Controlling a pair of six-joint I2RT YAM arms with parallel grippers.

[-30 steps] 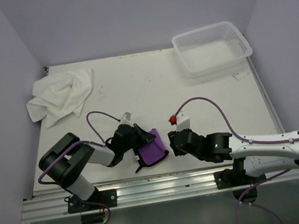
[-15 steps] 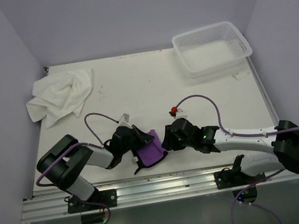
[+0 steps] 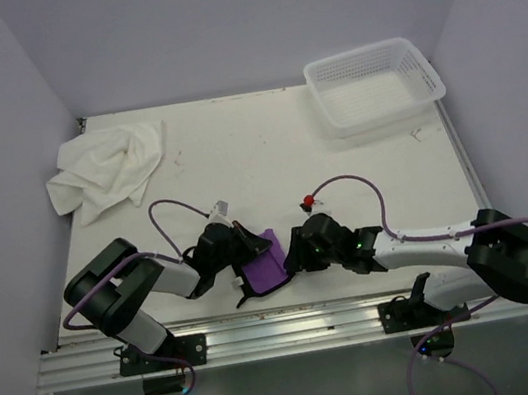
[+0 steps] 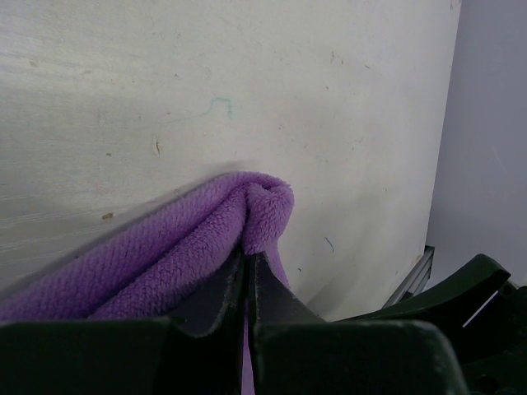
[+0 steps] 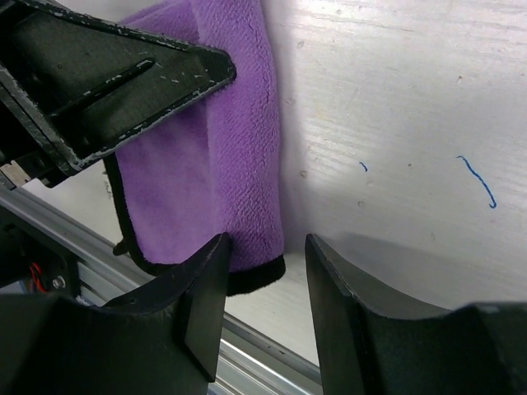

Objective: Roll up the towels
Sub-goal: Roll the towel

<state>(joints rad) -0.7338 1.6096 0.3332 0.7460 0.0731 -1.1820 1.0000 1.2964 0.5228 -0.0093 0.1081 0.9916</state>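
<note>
Firmly, left tool (image 4: pixel 249 262) pinches purple towel (image 5: pixel 216 156) — right tool (image 5: pixel 268 251) gapes at its edge.

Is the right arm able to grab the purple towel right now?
Probably yes: the open right gripper sits at the edge of the purple towel with nothing between them, though the left gripper pinches it too.

A white perforated plastic basket (image 3: pixel 375 88) sat in the far right corner of the scuffed off-white table (image 3: pixel 246 150), between pale lilac walls (image 3: pixel 215 23).
</note>
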